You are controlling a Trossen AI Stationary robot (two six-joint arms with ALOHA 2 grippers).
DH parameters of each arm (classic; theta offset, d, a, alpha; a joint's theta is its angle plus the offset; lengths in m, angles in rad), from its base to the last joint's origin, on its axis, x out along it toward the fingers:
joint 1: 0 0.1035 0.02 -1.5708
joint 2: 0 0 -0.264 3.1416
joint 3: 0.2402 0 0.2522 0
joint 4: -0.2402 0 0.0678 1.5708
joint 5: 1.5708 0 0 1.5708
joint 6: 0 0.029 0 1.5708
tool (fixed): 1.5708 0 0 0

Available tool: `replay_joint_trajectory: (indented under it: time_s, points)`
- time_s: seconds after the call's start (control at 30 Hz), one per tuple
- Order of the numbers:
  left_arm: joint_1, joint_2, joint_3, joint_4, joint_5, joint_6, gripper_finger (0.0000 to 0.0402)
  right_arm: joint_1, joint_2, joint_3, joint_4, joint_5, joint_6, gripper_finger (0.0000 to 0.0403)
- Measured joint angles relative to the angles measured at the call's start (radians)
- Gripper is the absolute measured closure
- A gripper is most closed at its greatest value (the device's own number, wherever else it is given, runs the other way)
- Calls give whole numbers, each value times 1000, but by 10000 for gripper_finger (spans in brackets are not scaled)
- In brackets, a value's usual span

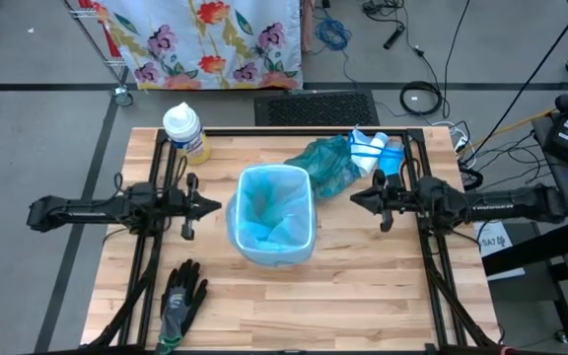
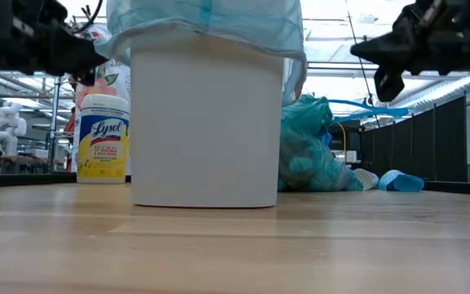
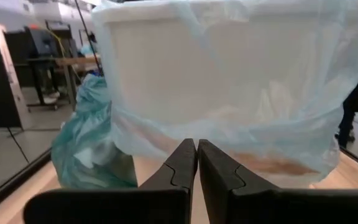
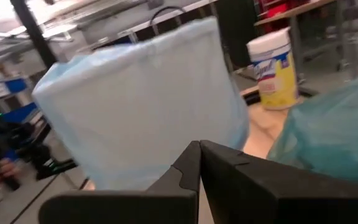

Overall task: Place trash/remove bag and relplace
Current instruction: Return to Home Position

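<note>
A white trash bin (image 1: 239,235) (image 2: 206,122) stands upright at the table's middle, lined with a light blue bag (image 1: 274,209) (image 3: 229,81) (image 4: 142,106) folded over its rim. A full teal bag (image 1: 325,163) (image 2: 308,155) (image 3: 86,146) lies on the table at the bin's far right. No loose trash shows. My left gripper (image 1: 217,206) (image 3: 196,158) is shut, raised just left of the bin. My right gripper (image 1: 355,198) (image 4: 199,158) is shut, raised to the bin's right, near the teal bag.
A yellow Lysol canister (image 1: 183,130) (image 2: 103,139) stands at the far left. Blue folded bags (image 1: 378,153) (image 2: 398,181) lie at the far right beside the teal bag. A black-and-grey glove (image 1: 181,296) lies near the table's near edge, left of centre.
</note>
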Motion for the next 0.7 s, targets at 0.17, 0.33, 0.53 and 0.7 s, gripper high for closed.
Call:
replay_joint_trajectory:
  time_s: [0.17, 0.33, 0.53, 0.7]
  points:
    - [0, -32, -46, -4, -18, -22, 377, -134, -47, -81, 32, -213, 14, 403]
    - [0, -47, -46, -17, -19, -26, 377, -229, -68, -130, 52, -308, 8, 403]
    - [0, -46, -46, -29, -15, -26, 377, -260, -68, -130, -13, -330, -50, 403]
    - [0, -46, -46, -80, -11, -54, 377, -259, -65, -130, -134, -330, -52, 403]
